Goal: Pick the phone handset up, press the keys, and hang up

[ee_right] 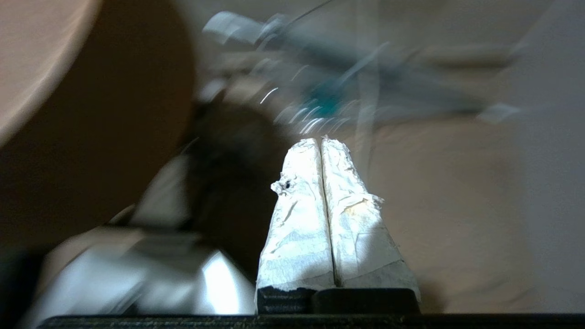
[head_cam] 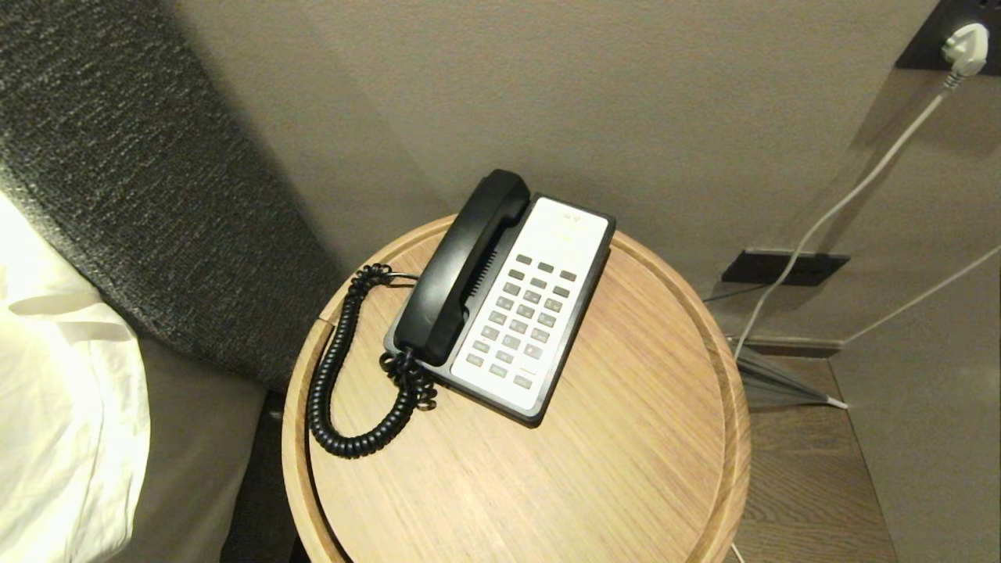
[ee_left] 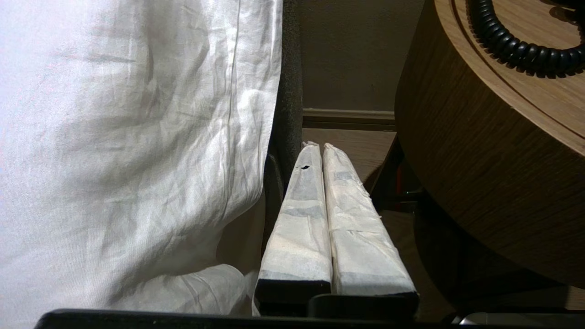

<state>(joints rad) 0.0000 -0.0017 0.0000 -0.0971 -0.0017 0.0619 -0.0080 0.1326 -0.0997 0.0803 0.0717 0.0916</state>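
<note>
The glossy black phone handset (head_cam: 461,266) lies in its cradle on the left side of the black phone base, on a round wooden table (head_cam: 626,453). Rows of small grey keys (head_cam: 525,317) sit in the cream-white faceplate beside it. A black coiled cord (head_cam: 332,391) loops from the handset's near end over the tabletop; part of the coiled cord (ee_left: 516,45) shows in the left wrist view. Neither arm appears in the head view. My left gripper (ee_left: 318,145) is shut and empty, low between the bed and the table's side. My right gripper (ee_right: 321,140) is shut and empty, low beside the table.
White bedding (head_cam: 55,391) and a dark fabric headboard (head_cam: 148,195) stand to the table's left. A beige wall rises close behind the phone. A white plug (head_cam: 966,43) and its white cables hang at the right, above the wooden floor (head_cam: 805,485).
</note>
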